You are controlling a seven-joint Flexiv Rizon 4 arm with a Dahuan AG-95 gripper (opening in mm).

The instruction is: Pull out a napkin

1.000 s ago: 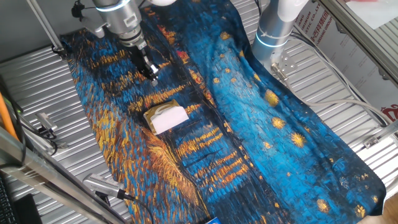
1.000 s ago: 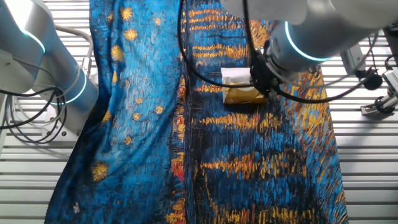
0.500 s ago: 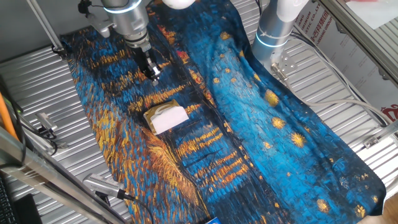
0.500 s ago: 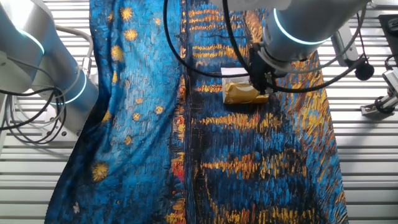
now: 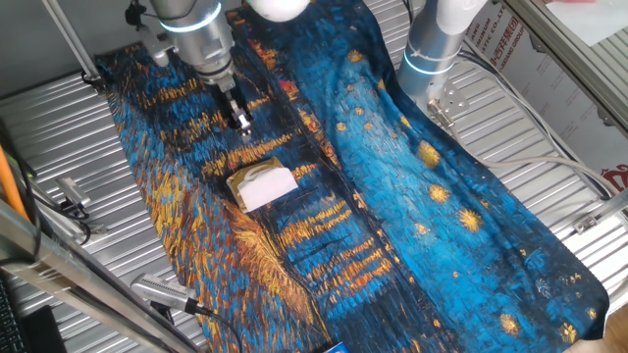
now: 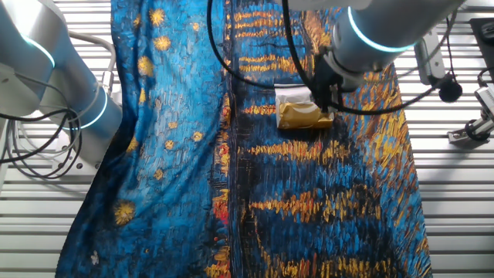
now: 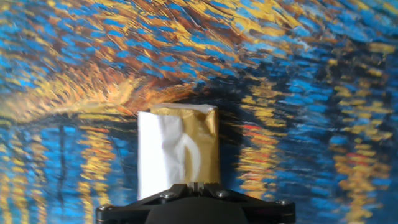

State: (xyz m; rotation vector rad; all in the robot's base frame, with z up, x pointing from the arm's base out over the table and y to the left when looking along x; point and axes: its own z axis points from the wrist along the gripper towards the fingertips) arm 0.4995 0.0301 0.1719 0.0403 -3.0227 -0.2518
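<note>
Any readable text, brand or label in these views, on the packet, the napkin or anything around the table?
Gold packet: no print visible.
Napkin: plain white, no marks.
White board behind the table, at top right in one fixed view: red lettering, too small and cut off to read.
Red mark at that view's right edge: cropped, unreadable.
Patterned cloth: painted pattern only, no words.

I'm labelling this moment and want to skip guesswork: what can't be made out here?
- Gripper opening in the fixed views: fingertips too small in one fixed view, hidden behind the arm in the other; the hand view shows them closed.
- Napkin near end: hidden by the hand mount, hand view.
- Gold packet far side: arm covers it, the other fixed view.
</note>
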